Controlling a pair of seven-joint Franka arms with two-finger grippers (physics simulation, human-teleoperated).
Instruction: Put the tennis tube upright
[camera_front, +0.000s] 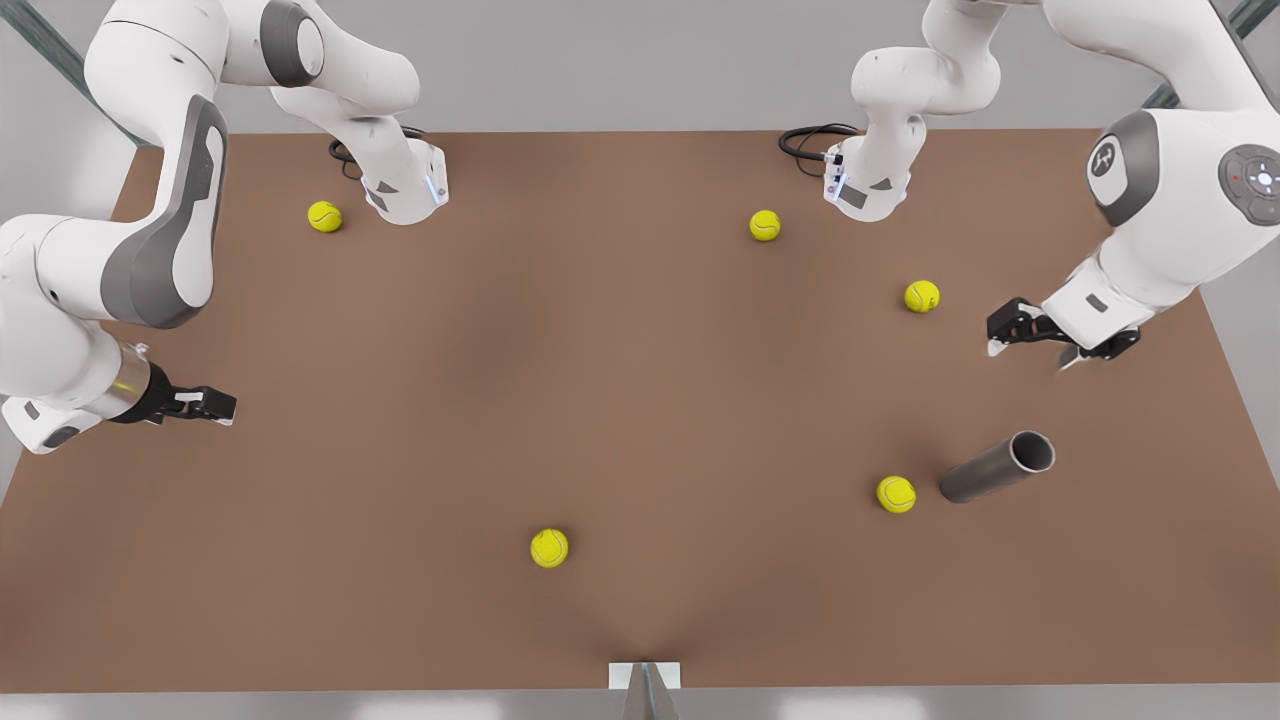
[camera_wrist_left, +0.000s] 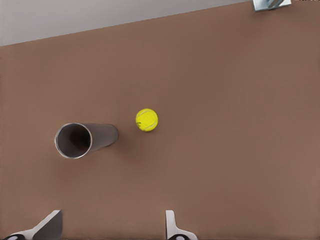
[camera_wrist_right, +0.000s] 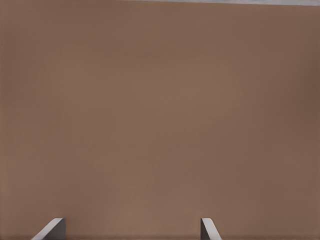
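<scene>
Across nearly the whole front view spreads the brown table (camera_front: 620, 400), the largest thing in sight, with two white arms reaching over it from the upper corners.

At the right edge of the front view hangs the left hand (camera_front: 1035, 345), its dark fingers spread wide and holding nothing; the left wrist view shows its two pale fingertips (camera_wrist_left: 50, 225) well apart, with the tube standing between and beyond them. At the far left of the front view, about mid-height, the right hand (camera_front: 225, 405) waits over bare table, and in the right wrist view its fingertips (camera_wrist_right: 52, 227) stand wide apart, empty.

Lower right in the front view stands the tennis tube (camera_front: 995, 468), a dark-grey cylinder upright on the table, its hollow, pale-rimmed end turned up. It is below the left hand, apart from it.

Five yellow tennis balls dot the table. One ball (camera_front: 896, 494) sits just beside the tube's closed end, not touching it. Another (camera_front: 549, 548) is at lower centre, a third (camera_front: 921, 296) at right of centre, a fourth (camera_front: 765, 225) in the upper middle, and a fifth (camera_front: 324, 216) at upper left.
</scene>
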